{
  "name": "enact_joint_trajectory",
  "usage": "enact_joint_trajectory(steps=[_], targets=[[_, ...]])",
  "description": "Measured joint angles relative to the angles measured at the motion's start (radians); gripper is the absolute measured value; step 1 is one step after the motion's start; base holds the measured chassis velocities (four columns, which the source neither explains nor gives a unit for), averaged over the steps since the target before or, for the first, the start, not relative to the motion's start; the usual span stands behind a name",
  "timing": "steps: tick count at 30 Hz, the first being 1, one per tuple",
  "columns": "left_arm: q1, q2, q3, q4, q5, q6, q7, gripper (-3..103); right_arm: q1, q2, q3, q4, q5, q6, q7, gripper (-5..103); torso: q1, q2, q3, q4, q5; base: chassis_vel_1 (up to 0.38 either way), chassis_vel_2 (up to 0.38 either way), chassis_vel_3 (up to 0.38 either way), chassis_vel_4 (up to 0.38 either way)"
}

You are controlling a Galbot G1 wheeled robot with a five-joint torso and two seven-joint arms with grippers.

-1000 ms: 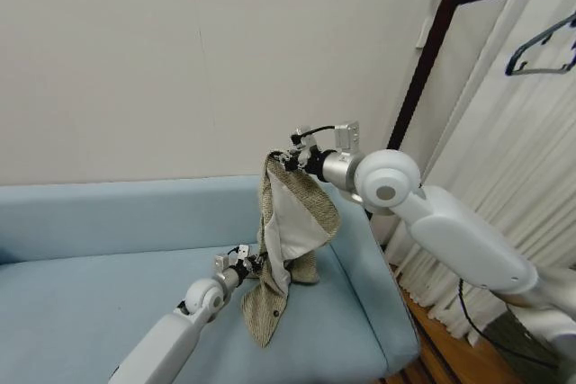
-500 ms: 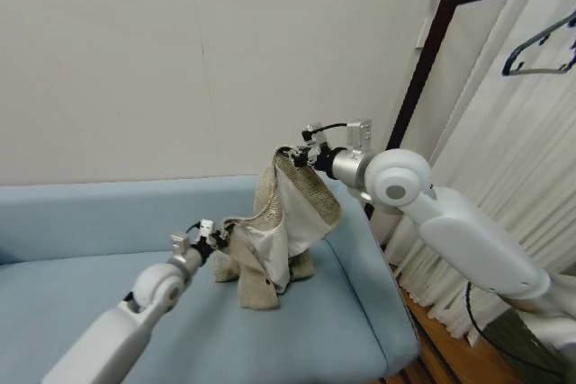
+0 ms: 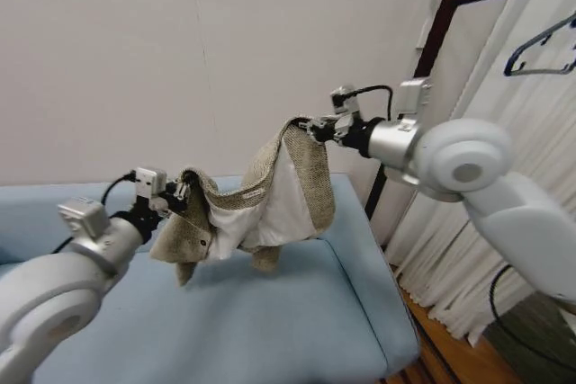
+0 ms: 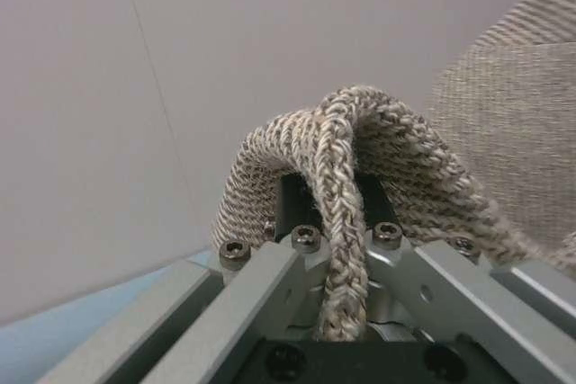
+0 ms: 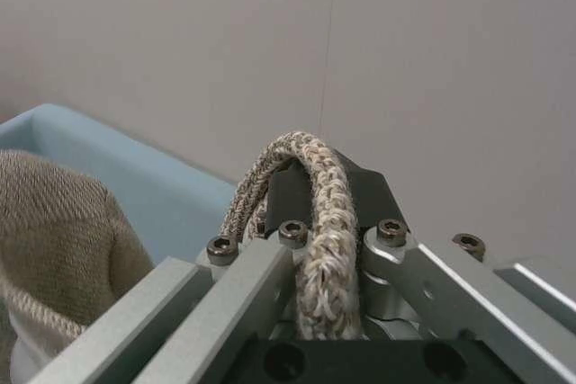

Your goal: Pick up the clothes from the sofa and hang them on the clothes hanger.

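Knitwear in an oatmeal weave, the garment (image 3: 270, 191) hangs stretched between both tools above the light-blue sofa (image 3: 297, 321). The left tool (image 3: 183, 195) is out over the seat and closed on an upper corner of the garment. Its wrist view shows a thick corded edge of the knit pinched between the two metal fingers and draping over their tips. The right tool (image 3: 315, 125) sits higher, nearer the sofa's right end, and is clamped on another edge. Its wrist view shows a similar rope-like cord passing between its fingers. Between the two grips the cloth sags in a shallow arc with its pale lining facing outward. One fold dangles toward the cushion, and whether it touches cannot be told. Behind the right arm, a dark clothes rack (image 3: 430, 47) stands beside a white curtain (image 3: 513, 204), with a hanger (image 3: 540, 47) higher up.
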Motion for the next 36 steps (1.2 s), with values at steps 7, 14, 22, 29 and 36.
enact_joint_trajectory(steps=[7,14,22,29,36], targets=[[0.035,0.051,-0.302,0.003,-0.161,0.061,-0.014,0,0.018,-0.180,0.035,0.093,0.191,-0.011,-0.072,1,0.000,0.000,0.000,0.0011,-0.0001,0.000,0.000,0.000,0.000],[0.044,0.125,-0.599,0.006,-0.524,0.153,-0.088,0,0.013,-0.296,0.077,0.187,0.304,-0.016,-0.095,1,0.000,0.000,0.000,0.0008,0.0004,0.000,0.000,0.000,0.000],[0.046,0.208,-0.793,0.010,-0.972,0.156,-0.344,0,0.014,-0.405,0.137,0.245,0.418,-0.018,-0.072,1,0.000,0.000,0.000,0.0008,0.0000,0.000,0.000,0.000,0.000],[0.043,0.179,-0.689,0.013,-1.058,0.155,-0.465,0,-0.010,-0.408,0.131,0.268,0.412,-0.007,-0.037,1,0.000,0.000,0.000,0.0009,-0.0002,0.000,0.000,0.000,0.000],[0.034,0.112,-0.447,0.015,-0.695,0.103,-0.149,0,-0.047,-0.389,0.096,0.239,0.306,0.014,-0.079,1,0.000,0.000,0.000,0.0007,-0.0002,0.000,0.000,0.000,0.000]])
